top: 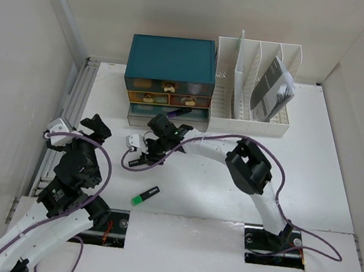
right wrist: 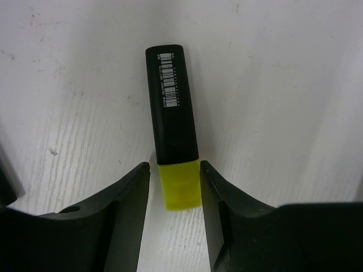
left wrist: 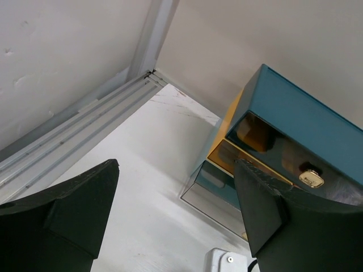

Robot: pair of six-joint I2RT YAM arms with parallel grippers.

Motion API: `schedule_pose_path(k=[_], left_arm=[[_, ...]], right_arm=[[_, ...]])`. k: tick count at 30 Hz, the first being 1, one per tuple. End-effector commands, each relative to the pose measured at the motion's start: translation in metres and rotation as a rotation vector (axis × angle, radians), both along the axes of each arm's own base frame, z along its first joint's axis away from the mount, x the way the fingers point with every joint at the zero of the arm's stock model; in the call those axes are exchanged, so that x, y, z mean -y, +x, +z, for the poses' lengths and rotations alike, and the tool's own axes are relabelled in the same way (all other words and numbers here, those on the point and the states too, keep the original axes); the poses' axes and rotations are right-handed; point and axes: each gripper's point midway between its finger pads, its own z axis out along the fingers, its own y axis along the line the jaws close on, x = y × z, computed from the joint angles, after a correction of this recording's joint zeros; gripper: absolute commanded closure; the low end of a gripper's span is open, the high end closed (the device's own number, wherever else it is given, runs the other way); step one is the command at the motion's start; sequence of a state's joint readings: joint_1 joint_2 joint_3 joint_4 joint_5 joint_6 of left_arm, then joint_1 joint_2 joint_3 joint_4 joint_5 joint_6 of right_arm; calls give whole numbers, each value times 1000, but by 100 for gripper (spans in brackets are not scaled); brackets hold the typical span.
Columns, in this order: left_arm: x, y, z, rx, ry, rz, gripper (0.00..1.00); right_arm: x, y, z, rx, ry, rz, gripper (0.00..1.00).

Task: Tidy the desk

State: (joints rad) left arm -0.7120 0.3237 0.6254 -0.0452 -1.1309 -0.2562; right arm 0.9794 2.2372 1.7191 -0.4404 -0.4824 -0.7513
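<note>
Right gripper [right wrist: 174, 170] fingers fill the bottom of its wrist view, jaws parted and holding nothing. A highlighter [right wrist: 173, 113] shows in the gap between them, its yellow cap end nearest the tips. Its long axis runs straight away along the gap, across the closing line. Contact can't be told from this view. In the top view the highlighter [top: 144, 196] lies at the right gripper's fingers, flat on the desk [top: 335, 188], which spreads white under everything. It lies diagonally between the two arms. Left gripper [left wrist: 176, 165] hangs wide open and empty near the rail, facing the teal drawer box [left wrist: 306, 107]. Judged, the right arm is lined up to pick up the highlighter.
</note>
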Motion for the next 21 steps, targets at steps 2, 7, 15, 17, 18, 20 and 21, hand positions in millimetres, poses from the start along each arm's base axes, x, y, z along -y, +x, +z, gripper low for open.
schedule_pose_path(k=[2,7,15,17,18,20,21], left_arm=[[3,0,4,25,-4,-24,21],[3,-1,6,33,-9,-33,21],[7,1,4,31,1,-51,19],[6,1,4,27,10,-51,19],[5,0,5,34,4,-50,19],[7,0,5,36,5,-59,19],[7,0,5,36,5,-59,19]], right_arm=[[-15,-4,2,6,16,21,53],[-13,-3,-12,18,-20,9,65],[-9,22,21,145,-10,-84,90],[-5,44,53,260,6,-165,91],[-7,54,69,312,39,-198,91],[6,71,94,413,43,-289,91],[11,81,105,447,54,-328,91]])
